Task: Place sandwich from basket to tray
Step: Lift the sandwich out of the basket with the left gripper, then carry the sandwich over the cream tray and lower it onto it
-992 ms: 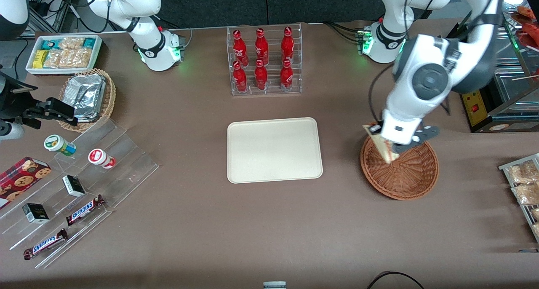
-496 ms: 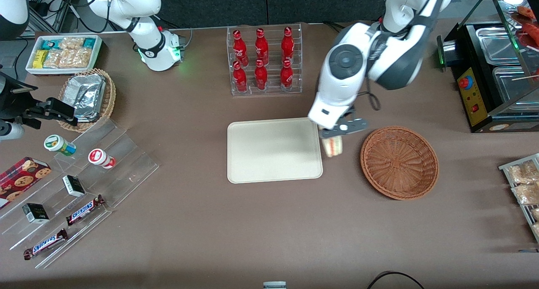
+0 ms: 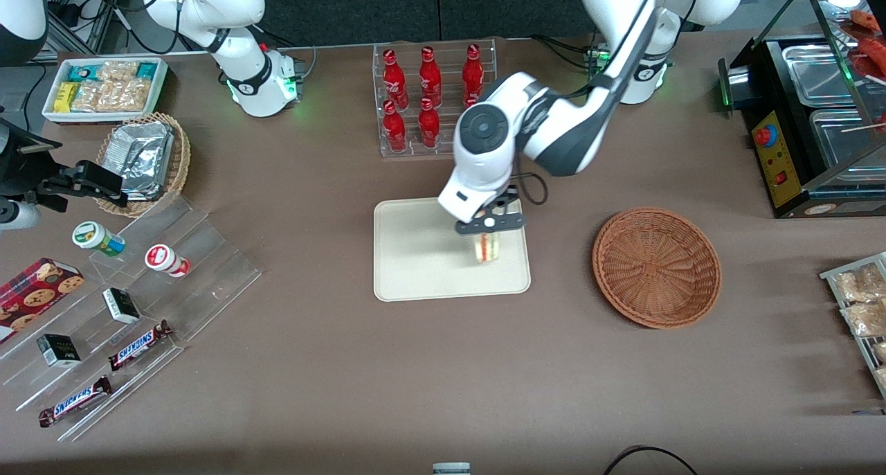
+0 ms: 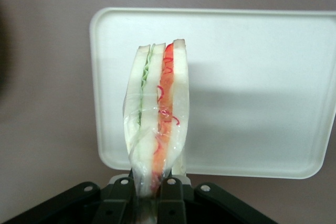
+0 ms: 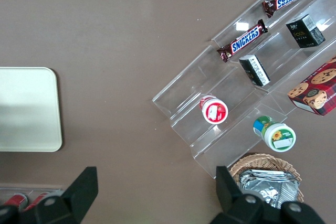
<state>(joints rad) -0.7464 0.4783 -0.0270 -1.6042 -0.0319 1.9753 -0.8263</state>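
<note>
My gripper [image 3: 487, 234] is shut on the sandwich [image 3: 486, 247], a plastic-wrapped wedge of white bread with red and green filling. It hangs above the cream tray [image 3: 415, 267], over the part of the tray nearest the basket. In the left wrist view the sandwich [image 4: 156, 114] stands between the black fingers [image 4: 170, 195], with the tray [image 4: 252, 93] below it. The reddish-brown wicker basket [image 3: 656, 267] sits beside the tray toward the working arm's end of the table, with nothing in it.
An acrylic rack of red bottles [image 3: 432, 97] stands farther from the front camera than the tray. Toward the parked arm's end lie a clear stepped shelf with snacks [image 3: 131, 302], a tan basket of foil packets [image 3: 145, 160] and a white snack box [image 3: 104, 87]. A metal warmer [image 3: 817, 129] stands at the working arm's end.
My gripper lifted the sandwich out of the basket and carried it sideways to above the tray. The basket now holds nothing.
</note>
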